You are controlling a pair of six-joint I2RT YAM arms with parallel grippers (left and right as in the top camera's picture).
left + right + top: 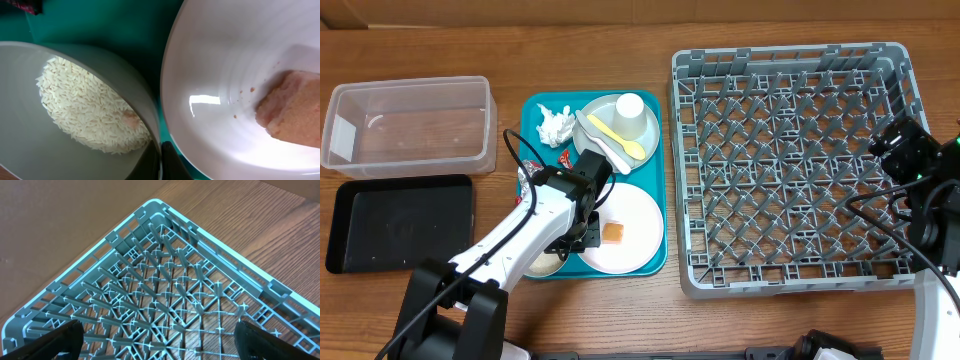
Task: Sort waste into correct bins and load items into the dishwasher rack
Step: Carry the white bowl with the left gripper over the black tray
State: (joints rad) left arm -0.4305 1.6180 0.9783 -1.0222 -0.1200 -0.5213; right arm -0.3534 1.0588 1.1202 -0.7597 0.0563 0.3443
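Left gripper (578, 238): low between small grey bowl (25, 135) of rice grains (85, 107) and pale plate (225, 50) — grip cannot be told.
Right gripper (160, 342): fingers spread wide, above dishwasher rack (165, 280).

Flat teal tray (655, 172) on wooden table (600, 50) (grain visible); tray probably plastic.
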